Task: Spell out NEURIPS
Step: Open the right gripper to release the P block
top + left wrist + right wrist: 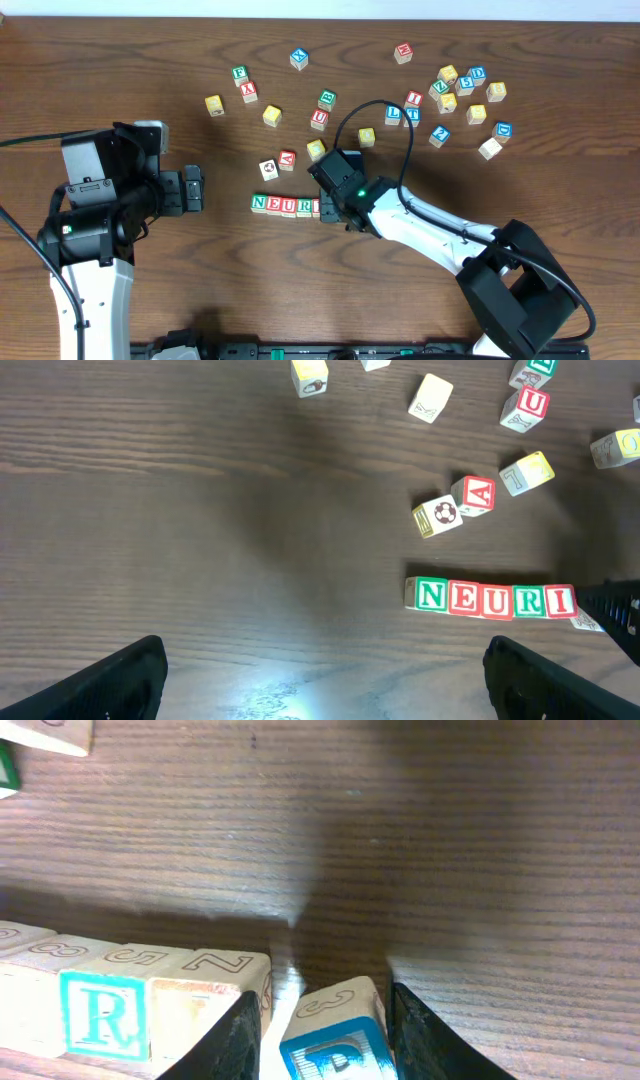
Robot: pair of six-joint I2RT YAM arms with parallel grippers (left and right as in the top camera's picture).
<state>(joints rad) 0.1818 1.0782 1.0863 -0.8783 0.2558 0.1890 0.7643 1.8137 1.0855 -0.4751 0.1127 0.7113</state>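
Observation:
A row of cubes reading N, E, U, R, I lies on the table's middle, also seen in the left wrist view as the row. My right gripper sits at the row's right end. In the right wrist view the right gripper is open around a tilted blue-framed P cube, with its left finger between that cube and the row's end cube. The P cube is hidden in the overhead view. My left gripper stands open and empty left of the row, and the left gripper hangs over bare wood.
Loose cubes lie behind the row: a red A cube, a picture cube, a yellow cube and a red U cube. A cluster of several cubes fills the back right. The right arm's cable arches over the right gripper.

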